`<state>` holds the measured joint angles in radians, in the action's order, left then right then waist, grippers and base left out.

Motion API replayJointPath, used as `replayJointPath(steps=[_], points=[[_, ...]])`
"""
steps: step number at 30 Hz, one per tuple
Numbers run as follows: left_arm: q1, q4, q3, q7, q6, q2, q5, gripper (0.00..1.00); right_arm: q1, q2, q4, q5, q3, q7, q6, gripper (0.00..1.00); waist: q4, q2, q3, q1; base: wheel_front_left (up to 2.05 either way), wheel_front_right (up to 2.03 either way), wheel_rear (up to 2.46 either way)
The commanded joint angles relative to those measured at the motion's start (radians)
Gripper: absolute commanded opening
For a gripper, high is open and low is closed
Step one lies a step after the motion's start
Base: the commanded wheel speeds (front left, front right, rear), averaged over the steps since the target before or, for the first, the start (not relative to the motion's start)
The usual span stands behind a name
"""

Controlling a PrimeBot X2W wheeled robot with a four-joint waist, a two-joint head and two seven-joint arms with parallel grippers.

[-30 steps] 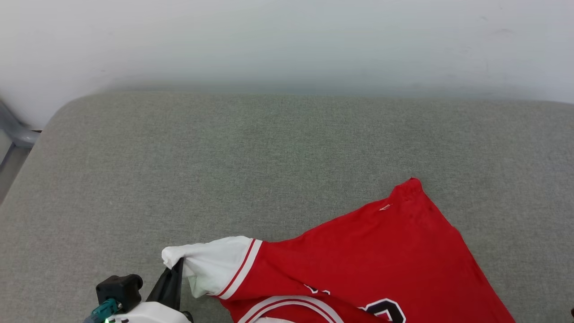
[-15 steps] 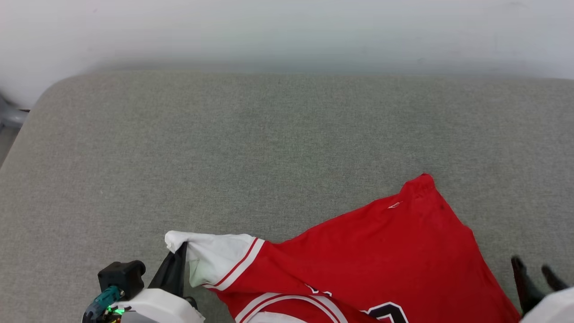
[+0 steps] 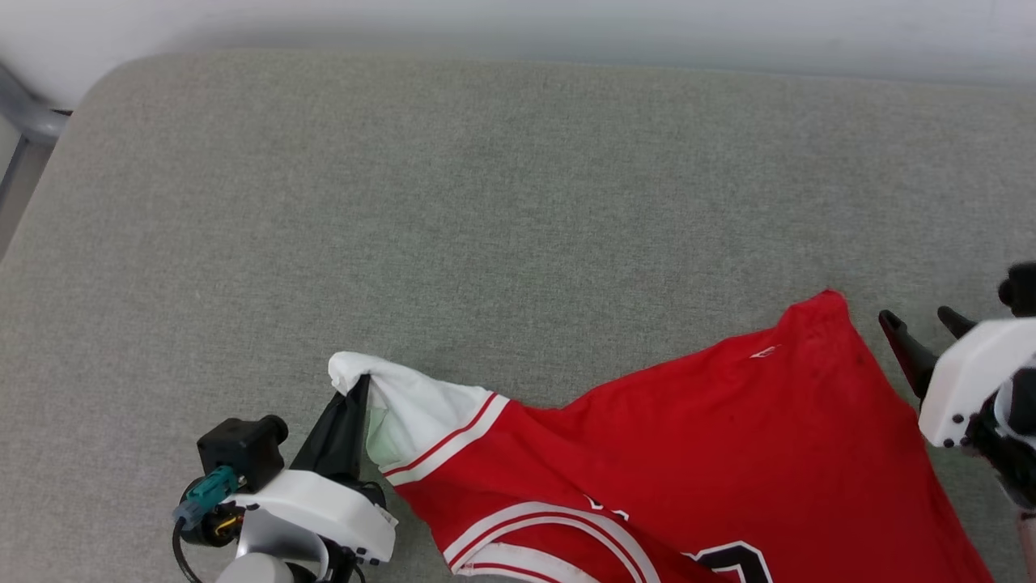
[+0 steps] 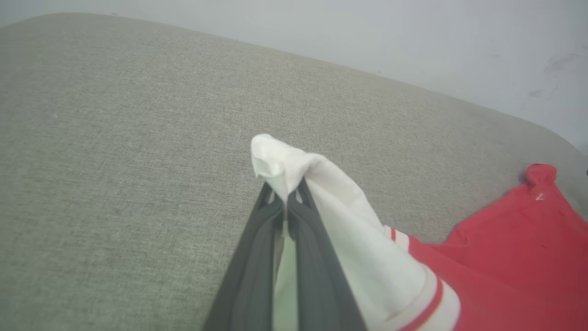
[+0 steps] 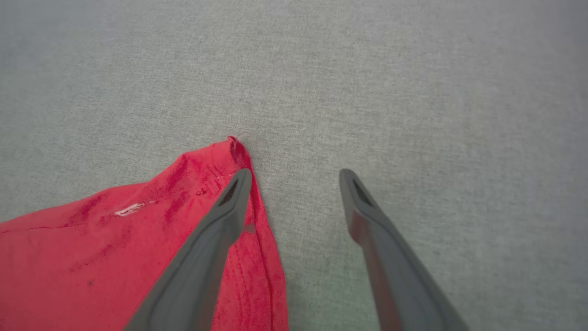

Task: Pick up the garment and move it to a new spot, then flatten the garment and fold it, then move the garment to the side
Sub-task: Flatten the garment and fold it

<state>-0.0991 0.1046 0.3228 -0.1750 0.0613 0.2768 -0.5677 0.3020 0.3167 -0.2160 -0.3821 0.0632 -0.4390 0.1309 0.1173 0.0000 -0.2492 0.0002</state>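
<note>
The garment (image 3: 696,437), a red jersey T-shirt with white sleeves and striped trim, lies on the grey cushion at the lower right of the head view. My left gripper (image 3: 356,389) is shut on the tip of its white sleeve (image 4: 317,193), lifting it a little off the fabric. My right gripper (image 3: 923,320) stands open just right of the shirt's red corner (image 5: 229,151). In the right wrist view its left finger (image 5: 229,202) hangs over the red hem and the right finger (image 5: 363,202) over bare cushion. Black lettering shows at the bottom edge.
A grey upholstered cushion (image 3: 486,202) carries everything, with wide bare fabric to the left and behind the shirt. A pale wall (image 4: 413,41) runs behind it. A grey metal leg (image 3: 28,113) shows past the cushion's rounded far-left corner.
The head camera has tilted down, shifting the whole picture. My right gripper has come into view and opened beside the red corner. The left gripper keeps its grip on the sleeve.
</note>
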Motion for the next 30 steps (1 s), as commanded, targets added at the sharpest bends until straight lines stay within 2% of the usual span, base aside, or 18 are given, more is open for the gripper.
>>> replayJointPath(steps=[1,5,6,10,15,16,17,19,25,30], points=[[-0.018,0.005,0.004,-0.008,-0.006,-0.002,0.004,0.0,0.037,0.02,-0.008,-0.004,-0.026,-0.054,0.0,1.0,0.019,0.0,-0.029,-0.0002,0.0,0.0,0.0],[-0.051,0.02,0.012,-0.017,-0.02,-0.012,0.004,0.0,0.14,0.068,-0.033,-0.031,-0.128,-0.294,-0.001,1.0,0.035,0.0,-0.061,-0.0002,0.0,0.0,0.0],[-0.072,0.032,0.016,-0.026,-0.031,-0.02,0.001,0.0,0.2,0.085,-0.037,-0.046,-0.184,-0.4,-0.001,1.0,0.046,0.0,-0.088,-0.0002,0.0,0.0,0.0],[-0.099,0.053,0.027,-0.035,-0.045,-0.031,0.0,0.0,0.222,0.095,-0.08,-0.064,-0.264,-0.488,0.0,1.0,0.062,0.0,-0.115,-0.0002,0.0,0.0,0.0],[-0.116,0.081,0.031,-0.048,-0.058,-0.042,-0.006,0.0,0.178,0.088,-0.158,-0.117,-0.333,-0.606,0.001,1.0,0.074,0.0,-0.127,-0.0002,0.0,0.0,0.0],[-0.118,0.086,0.031,-0.05,-0.06,-0.042,-0.006,0.0,0.171,0.09,-0.171,-0.119,-0.338,-0.625,0.001,0.34,0.075,0.0,-0.127,-0.0002,0.0,0.0,0.0],[-0.119,0.091,0.031,-0.05,-0.059,-0.042,-0.005,0.0,0.167,0.088,-0.178,-0.126,-0.337,-0.63,0.001,0.0,0.075,0.0,-0.126,-0.0002,0.0,0.0,0.0],[-0.118,0.103,0.029,-0.052,-0.061,-0.04,-0.006,0.0,0.173,0.086,-0.184,-0.131,-0.333,-0.631,0.001,0.0,0.075,0.0,-0.118,-0.0002,0.0,0.0,0.0],[-0.111,0.115,0.015,-0.058,-0.052,-0.021,-0.004,0.0,0.227,0.098,-0.152,-0.141,-0.284,-0.536,-0.001,0.0,0.059,0.0,-0.061,-0.0002,0.0,0.0,0.0],[-0.164,0.101,-0.014,-0.035,-0.043,0.024,0.0,0.0,0.274,0.095,-0.12,-0.113,-0.22,-0.438,-0.001,0.0,0.035,0.0,-0.008,-0.0002,0.0,0.0,0.0]])
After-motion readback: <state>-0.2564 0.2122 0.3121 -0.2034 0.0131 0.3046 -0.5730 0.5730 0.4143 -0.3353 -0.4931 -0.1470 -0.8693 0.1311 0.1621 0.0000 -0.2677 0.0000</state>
